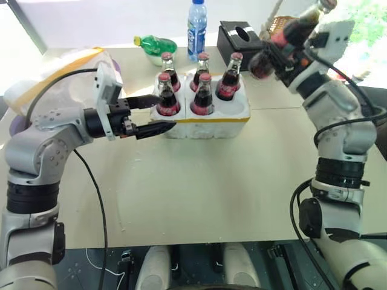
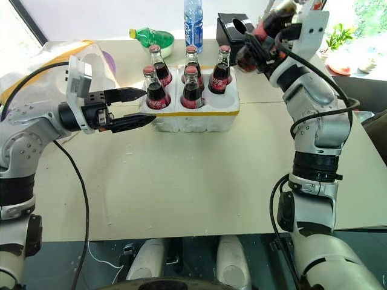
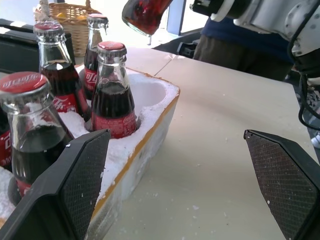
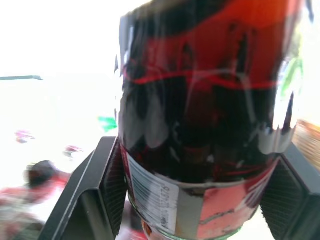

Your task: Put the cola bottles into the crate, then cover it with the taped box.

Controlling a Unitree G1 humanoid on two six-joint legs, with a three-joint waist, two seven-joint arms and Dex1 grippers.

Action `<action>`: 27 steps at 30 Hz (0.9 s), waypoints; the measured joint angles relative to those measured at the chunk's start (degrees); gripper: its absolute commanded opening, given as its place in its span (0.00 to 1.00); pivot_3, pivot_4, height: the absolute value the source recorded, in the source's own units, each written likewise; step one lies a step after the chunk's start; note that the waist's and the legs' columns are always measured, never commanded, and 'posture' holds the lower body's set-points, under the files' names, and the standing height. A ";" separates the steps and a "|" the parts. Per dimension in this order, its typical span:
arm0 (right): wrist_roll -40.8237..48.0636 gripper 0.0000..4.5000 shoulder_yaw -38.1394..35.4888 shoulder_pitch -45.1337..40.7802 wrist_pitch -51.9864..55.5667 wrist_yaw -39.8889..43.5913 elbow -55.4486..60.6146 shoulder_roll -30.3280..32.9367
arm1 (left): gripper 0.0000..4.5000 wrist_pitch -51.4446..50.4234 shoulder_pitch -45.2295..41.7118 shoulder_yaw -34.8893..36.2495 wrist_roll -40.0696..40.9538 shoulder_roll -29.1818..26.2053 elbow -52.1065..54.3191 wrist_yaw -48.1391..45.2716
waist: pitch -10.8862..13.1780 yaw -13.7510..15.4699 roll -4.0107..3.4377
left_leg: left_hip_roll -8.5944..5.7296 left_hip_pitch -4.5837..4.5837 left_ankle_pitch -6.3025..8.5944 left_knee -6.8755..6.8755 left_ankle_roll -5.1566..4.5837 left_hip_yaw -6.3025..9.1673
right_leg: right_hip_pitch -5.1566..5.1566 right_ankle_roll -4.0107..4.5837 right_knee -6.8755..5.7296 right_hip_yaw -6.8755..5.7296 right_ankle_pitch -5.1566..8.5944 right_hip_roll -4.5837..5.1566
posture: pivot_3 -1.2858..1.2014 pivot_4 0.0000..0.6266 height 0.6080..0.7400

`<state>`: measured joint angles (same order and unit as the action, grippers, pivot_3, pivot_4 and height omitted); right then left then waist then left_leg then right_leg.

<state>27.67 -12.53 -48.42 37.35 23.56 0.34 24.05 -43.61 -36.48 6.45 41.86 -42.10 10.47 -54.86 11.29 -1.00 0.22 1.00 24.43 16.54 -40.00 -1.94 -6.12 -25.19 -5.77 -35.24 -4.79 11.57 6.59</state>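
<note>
The white foam crate (image 1: 236, 116) with a yellow tape band stands mid-table and holds several cola bottles (image 1: 202, 95) upright in its wells. The well at its front right corner (image 3: 147, 92) is bare. My right gripper (image 1: 283, 53) is shut on another cola bottle (image 1: 297, 27), held tilted in the air to the right of and above the crate; its dark body (image 4: 200, 100) sits between the two pads. My left gripper (image 1: 163, 113) is open at the crate's front left corner, one finger on either side of it. The taped box (image 1: 60, 69) lies at the far left, behind my left arm.
Behind the crate are a green bottle in a bowl (image 1: 156, 43), a tall water bottle (image 1: 196, 21), a black tissue box (image 1: 239, 36) and a wicker basket (image 1: 279, 24). Bare tabletop (image 1: 199, 187) stretches from the crate to the table's front edge.
</note>
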 measured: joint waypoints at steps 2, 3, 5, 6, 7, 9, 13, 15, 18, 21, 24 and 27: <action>-0.04 0.62 3.12 1.74 2.41 0.89 0.07 -0.02 | 1.00 0.03 0.01 0.02 0.03 -0.10 0.00 0.04 | 0.00 0.27 0.00 | -0.03 0.01 0.00 -0.01 0.00 -0.01 | 0.01 -0.01 0.00 0.00 0.00 0.12 | 0.52 0.24 1.00; -0.82 0.62 5.27 2.88 3.50 1.12 0.05 -0.01 | 1.00 0.03 0.16 0.08 0.04 -0.33 0.02 0.04 | 0.00 0.39 0.00 | -0.05 0.03 0.00 -0.03 0.00 -0.01 | 0.00 -0.01 -0.01 0.00 -0.01 0.15 | 0.52 0.24 1.00; -2.74 0.62 7.85 3.59 4.47 0.66 -0.22 0.01 | 1.00 0.03 0.43 0.18 0.04 -0.90 0.02 0.04 | 0.00 0.37 0.00 | -0.06 0.05 0.00 -0.03 -0.01 -0.01 | -0.02 -0.01 -0.01 0.00 -0.01 0.16 | 0.52 0.24 1.00; -3.79 0.62 8.34 3.58 4.99 0.34 -0.56 0.23 | 1.00 0.03 0.49 0.26 0.06 -1.26 0.13 0.04 | 0.00 0.35 0.00 | -0.06 0.06 0.00 -0.03 0.00 0.00 | -0.02 -0.01 -0.01 0.00 -0.01 0.16 | 0.52 0.24 1.00; -4.48 0.62 9.04 3.58 5.51 0.22 -0.75 0.57 | 1.00 0.03 0.65 0.58 0.07 -1.60 0.37 0.04 | 0.00 0.30 0.00 | -0.06 0.06 0.00 -0.01 -0.01 0.00 | -0.03 -0.01 -0.01 0.00 -0.01 0.15 | 0.52 0.24 1.00; -5.93 0.62 10.28 3.57 6.03 0.16 -1.98 0.73 | 1.00 0.04 0.73 1.33 0.07 -2.10 0.67 0.03 | 0.00 0.16 0.00 | -0.06 0.05 0.00 -0.01 0.00 0.00 | -0.04 -0.01 0.00 0.00 0.00 0.09 | 0.52 0.24 1.00; -8.41 0.93 12.85 3.41 5.86 0.71 -5.07 0.63 | 1.00 0.04 1.45 1.87 0.10 -3.27 1.22 0.04 | 0.00 0.19 0.00 | -0.06 0.05 0.00 0.01 0.00 -0.01 | -0.06 -0.01 0.00 -0.01 0.00 0.07 | 0.52 0.24 1.00; -8.94 0.99 13.18 3.21 4.84 1.48 -5.97 0.59 | 1.00 -0.05 3.10 3.02 0.18 -4.26 1.61 0.13 | 0.00 0.14 0.00 | -0.05 0.05 0.00 0.01 0.00 -0.01 | -0.04 -0.01 0.01 0.00 0.00 0.09 | 0.52 0.24 1.00; -9.65 0.99 13.48 2.70 3.84 2.09 -6.81 0.88 | 1.00 -0.98 6.03 5.89 0.76 -7.40 3.03 0.03 | 0.00 0.03 0.00 | -0.03 0.04 0.00 -0.01 0.00 -0.01 | -0.05 -0.01 0.01 0.00 0.00 0.10 | 0.52 0.24 1.00; -7.89 0.99 12.06 2.32 6.24 4.51 -5.16 3.68 | 1.00 -2.47 11.44 12.01 1.46 -13.90 4.46 -1.64 | 0.01 0.03 -0.01 | 0.00 0.05 0.00 0.01 0.00 0.00 | -0.08 -0.01 0.01 0.00 0.00 0.10 | 0.52 0.24 1.00; -3.65 0.99 9.16 0.81 9.83 10.45 -1.80 10.35 | 1.00 -3.80 18.47 19.71 1.43 -21.61 4.47 -6.29 | 0.06 0.11 -0.03 | 0.02 0.12 0.02 0.05 0.00 -0.04 | -0.17 0.00 0.10 0.00 0.01 0.11 | 0.52 0.24 1.00; 0.21 0.99 5.79 -2.50 12.73 16.89 -0.15 18.39 | 1.00 -4.23 24.76 27.76 -1.02 -28.70 0.97 -12.84 | 0.07 0.17 -0.02 | 0.01 0.09 0.03 0.06 0.00 -0.07 | -0.19 0.01 0.18 -0.01 0.03 0.13 | 0.52 0.24 1.00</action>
<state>27.88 -6.74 -50.92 50.08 40.45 0.19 42.44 -47.84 -11.72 34.21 40.85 -70.80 11.44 -67.70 11.36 -0.83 0.21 1.01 24.52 16.57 -39.94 -1.94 -6.19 -25.37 -5.76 -35.06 -4.79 11.60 6.72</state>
